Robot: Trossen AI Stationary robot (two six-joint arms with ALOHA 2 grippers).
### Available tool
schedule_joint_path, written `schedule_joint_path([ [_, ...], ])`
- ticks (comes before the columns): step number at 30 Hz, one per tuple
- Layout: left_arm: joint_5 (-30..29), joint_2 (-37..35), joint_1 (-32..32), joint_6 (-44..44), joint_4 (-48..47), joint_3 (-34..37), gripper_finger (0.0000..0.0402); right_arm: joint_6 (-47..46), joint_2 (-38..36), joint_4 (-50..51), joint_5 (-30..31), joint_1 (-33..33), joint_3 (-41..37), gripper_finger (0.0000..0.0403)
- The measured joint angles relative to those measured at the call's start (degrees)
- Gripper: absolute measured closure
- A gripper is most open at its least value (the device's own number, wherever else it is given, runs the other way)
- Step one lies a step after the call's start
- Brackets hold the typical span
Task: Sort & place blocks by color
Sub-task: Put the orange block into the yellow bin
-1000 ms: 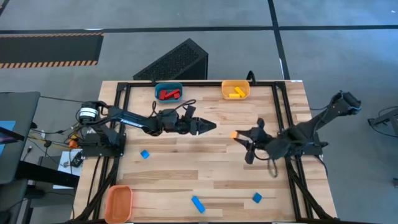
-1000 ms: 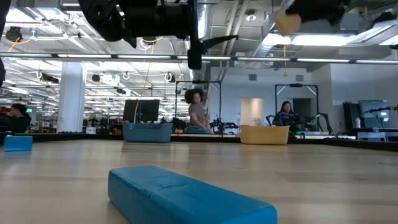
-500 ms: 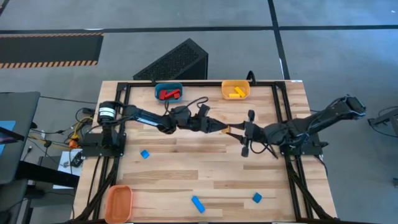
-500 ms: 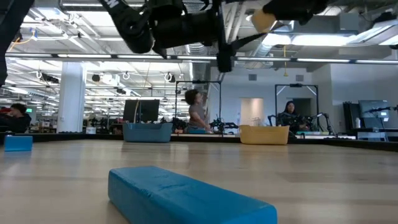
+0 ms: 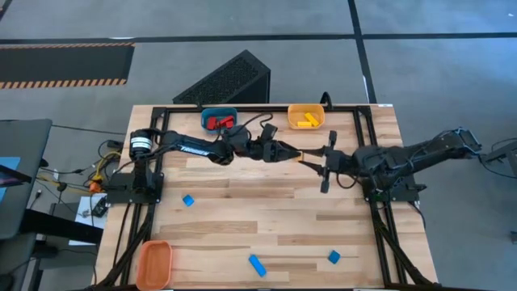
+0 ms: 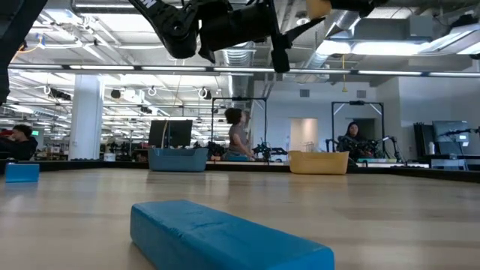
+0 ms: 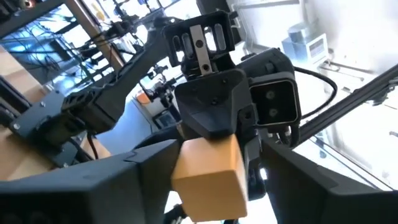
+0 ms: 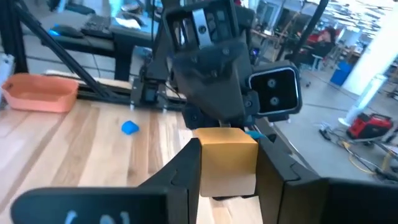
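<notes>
An orange cube (image 8: 227, 160) is sitting clamped between the right gripper (image 5: 310, 159)'s fingers (image 8: 180, 169), held in the air above the middle of the table's far half. The left gripper (image 5: 296, 155) is meeting it head-on, its jaws standing apart on either side of the same cube without visibly pressing it. Below and well clear of the jaws, the light wooden table (image 5: 242, 226) is carrying three blue blocks: a bar (image 5: 257, 264) and a small cube (image 5: 334, 256) near the front edge, and another small one (image 5: 188, 200) toward the left arm's side. Beyond the jaws at the far edge, a blue bin (image 5: 219, 119) is holding red pieces and a yellow bin (image 5: 306, 116) is holding yellow ones; an orange bin (image 5: 154, 263) is resting at the front left corner. Behind the table, a big workshop room is showing, with ceiling lights, benches and three people (image 6: 238, 135) at work.
</notes>
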State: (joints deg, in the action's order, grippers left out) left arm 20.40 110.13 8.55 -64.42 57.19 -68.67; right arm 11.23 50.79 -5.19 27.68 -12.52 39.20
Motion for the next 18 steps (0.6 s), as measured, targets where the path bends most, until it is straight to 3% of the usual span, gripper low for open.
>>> schedule_joint_path([
  [7, 0.39, -0.03, 1.68, 0.84, -2.42, -1.79, 0.0296, 2.9, -0.75, 0.18, -5.79, 4.48, 0.04, 0.0289],
  [12, -1.75, -0.11, 2.64, 2.33, -2.89, -1.83, 0.0296, 2.0, -0.66, 0.3, -6.81, 8.72, 0.02, 0.0262],
  [18, -6.02, -0.11, 5.66, 4.26, -4.25, -2.01, 0.0283, 0.11, -0.51, 0.56, -3.35, 13.52, -0.05, 0.018],
])
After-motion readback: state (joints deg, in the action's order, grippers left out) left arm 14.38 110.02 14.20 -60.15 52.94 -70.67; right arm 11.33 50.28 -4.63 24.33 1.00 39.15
